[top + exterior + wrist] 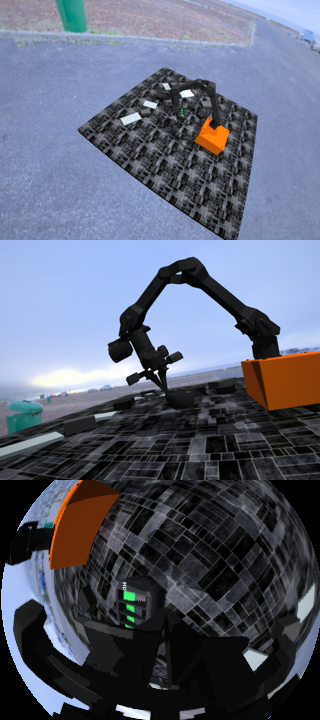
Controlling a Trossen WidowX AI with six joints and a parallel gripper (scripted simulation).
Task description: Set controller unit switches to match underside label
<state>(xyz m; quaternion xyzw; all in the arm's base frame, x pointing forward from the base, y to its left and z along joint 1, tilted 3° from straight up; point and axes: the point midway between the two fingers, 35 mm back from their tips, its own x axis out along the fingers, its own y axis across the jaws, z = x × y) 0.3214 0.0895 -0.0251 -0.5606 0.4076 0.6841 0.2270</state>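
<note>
The dark grey controller unit is on the patterned bench top, a dark rounded body. Several green switch ends show in the top view and the wrist view. In the wrist view the fingers hide the near part of the row, so I cannot read all six settings. Whether the base lies fully flat is unclear. The underside label is hidden. My gripper is shut and empty, pointing down with its tips at the unit's left end in the exterior view, touching or very close.
Dark blocks and pale flat plates lie left of the unit. More dark blocks lie between it and the orange base box. Another pale plate lies behind.
</note>
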